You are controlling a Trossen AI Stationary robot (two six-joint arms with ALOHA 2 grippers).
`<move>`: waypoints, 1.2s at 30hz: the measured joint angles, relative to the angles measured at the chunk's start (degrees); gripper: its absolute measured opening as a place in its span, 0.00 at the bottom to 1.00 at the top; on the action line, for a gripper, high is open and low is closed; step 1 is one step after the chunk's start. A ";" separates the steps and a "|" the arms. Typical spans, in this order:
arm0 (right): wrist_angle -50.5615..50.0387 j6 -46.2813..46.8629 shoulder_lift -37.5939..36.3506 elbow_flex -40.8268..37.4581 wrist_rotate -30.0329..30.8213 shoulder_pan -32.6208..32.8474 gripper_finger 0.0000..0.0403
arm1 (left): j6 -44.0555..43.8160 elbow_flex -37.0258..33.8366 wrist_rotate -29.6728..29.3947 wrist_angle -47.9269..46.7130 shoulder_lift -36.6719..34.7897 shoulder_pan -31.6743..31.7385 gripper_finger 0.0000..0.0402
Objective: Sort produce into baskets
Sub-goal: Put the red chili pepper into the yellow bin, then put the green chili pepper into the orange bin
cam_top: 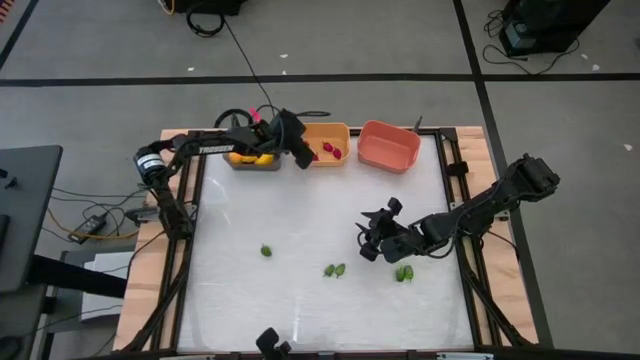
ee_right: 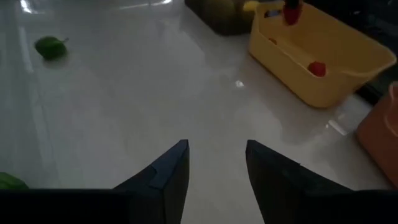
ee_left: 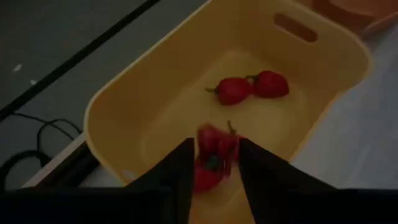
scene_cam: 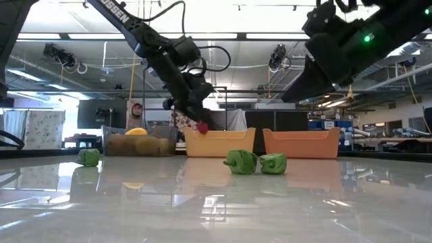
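Observation:
My left gripper [cam_top: 303, 155] hangs open over the near left end of the orange basket [cam_top: 338, 131]. A small red piece [ee_left: 214, 163], blurred, shows between and just below its fingertips. At least three more red pieces [ee_left: 249, 87] lie on the basket's floor. To its left the dark grey basket [cam_top: 236, 163] holds yellow-orange fruits [scene_cam: 136, 132]. The salmon-red basket [cam_top: 388, 146] stands to the right. My right gripper [cam_top: 367, 242] is open over the table's right middle with nothing between its fingers. Five green pieces [cam_top: 266, 250], [cam_top: 335, 270], [cam_top: 404, 272] lie on the table. My left gripper's fingers [ee_left: 180, 163] stand on either side of the red piece [ee_left: 211, 177], slanting down from the table's left over the orange basket. The piece is smeared and sits clear of the basket's floor. I cannot tell whether the fingers still touch it.
The three baskets stand in a row along the table's far edge. Wooden rails [cam_top: 150, 260] border the white tabletop on the left and right. Free white surface lies between the baskets and the green pieces. A cable [cam_top: 245, 60] runs on the floor behind the table.

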 joint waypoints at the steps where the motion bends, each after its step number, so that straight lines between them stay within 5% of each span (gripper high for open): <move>1: 0.04 0.66 0.00 -0.40 -0.28 -0.12 0.42 | -0.12 0.01 0.01 -0.02 -0.15 -0.14 0.36; 10: 0.37 3.83 0.00 -2.96 -8.09 -0.39 0.43 | 1.98 0.04 -2.41 -7.00 -8.76 -6.87 0.46; 21: 15.60 -4.99 3.91 -2.96 -17.51 -0.70 0.43 | -5.20 -6.96 -9.25 -15.89 -17.64 -28.66 0.46; 31: 18.47 -4.82 11.69 -2.73 -19.64 -1.17 0.43 | -8.85 -13.41 -3.27 -31.33 -20.04 -46.89 0.46; 36: 19.34 -6.93 12.20 -1.27 -19.92 -3.26 0.43 | -10.29 -21.69 -2.25 -23.69 -20.00 -51.36 0.46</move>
